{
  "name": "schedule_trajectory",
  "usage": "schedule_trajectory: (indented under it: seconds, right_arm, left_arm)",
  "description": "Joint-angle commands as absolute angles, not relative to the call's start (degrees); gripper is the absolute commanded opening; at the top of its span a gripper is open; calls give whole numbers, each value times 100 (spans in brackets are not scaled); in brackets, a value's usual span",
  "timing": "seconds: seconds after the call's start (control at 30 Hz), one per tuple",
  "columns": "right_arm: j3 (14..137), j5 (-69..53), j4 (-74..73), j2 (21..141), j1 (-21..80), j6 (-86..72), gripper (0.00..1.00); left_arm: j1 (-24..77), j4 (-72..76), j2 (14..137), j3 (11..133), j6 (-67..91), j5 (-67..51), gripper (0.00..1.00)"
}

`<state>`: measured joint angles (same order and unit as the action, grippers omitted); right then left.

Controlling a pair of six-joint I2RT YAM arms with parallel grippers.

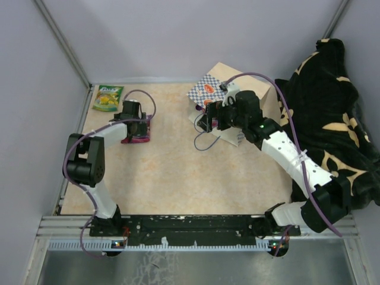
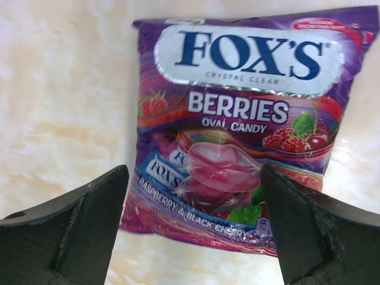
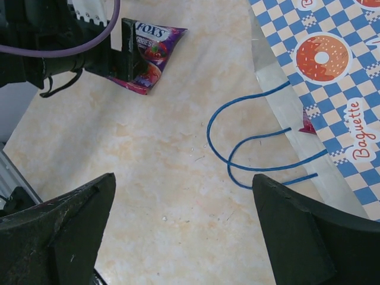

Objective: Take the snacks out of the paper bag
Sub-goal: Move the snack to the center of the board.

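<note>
Lying flat and face up on the table (image 1: 178, 184), the purple berries packet (image 2: 237, 119) is the snack closest to your left claw (image 2: 192, 199). That claw is spread wide, one finger off each lower corner of the packet, and it grips nothing. In the overhead view you see it hanging right over the packet in the far-left part of the table. Just beyond, in the far-left corner, a green packet (image 1: 108, 98) lies flat, apart from the purple one.

Your paper bag (image 1: 200, 92) lies on its side toward the far right of the table. Its blue-and-white checkered band and orange doughnut mark face up, and its mouth is turned toward the middle of the table. Its thin blue cord handles (image 3: 255, 148) loop out over the bare surface. At the edge of the mouth a small red corner (image 3: 307, 124) pokes out; you cannot tell what it belongs to.

Your right claw (image 3: 184, 178) hovers near the bag's mouth, above the table beside the handles, with its fingers wide apart and nothing between them. A black-and-tan blanket (image 1: 332, 119) is heaped along the right side, just beside the bag.
</note>
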<state>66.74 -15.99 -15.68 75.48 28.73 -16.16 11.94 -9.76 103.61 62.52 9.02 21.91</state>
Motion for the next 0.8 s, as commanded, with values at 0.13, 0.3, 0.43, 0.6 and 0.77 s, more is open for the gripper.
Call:
schedule_trajectory:
  seconds: [0.13, 0.3, 0.43, 0.6, 0.77]
  right_arm:
    - [6574, -1905, -1371, 7298, 2878, -1614, 99]
    - [6558, -1979, -1312, 7359, 2875, -1608, 99]
    - [6576, -2058, -1227, 7429, 2874, -1675, 99]
    - [6612, -2085, -1313, 7409, 2879, -1663, 99]
    - [6528, -1964, -1398, 7289, 2874, -1628, 99]
  left_arm:
    - [909, -1380, 9527, 6716, -381, 2050, 100]
    - [956, -956, 8720, 6765, -550, 29, 99]
    - [976, -424, 8742, 6492, -281, -260, 92]
    - [984, -406, 9378, 6759, 55, -200, 79]
    - [1012, -385, 9963, 7018, 233, -168, 68]
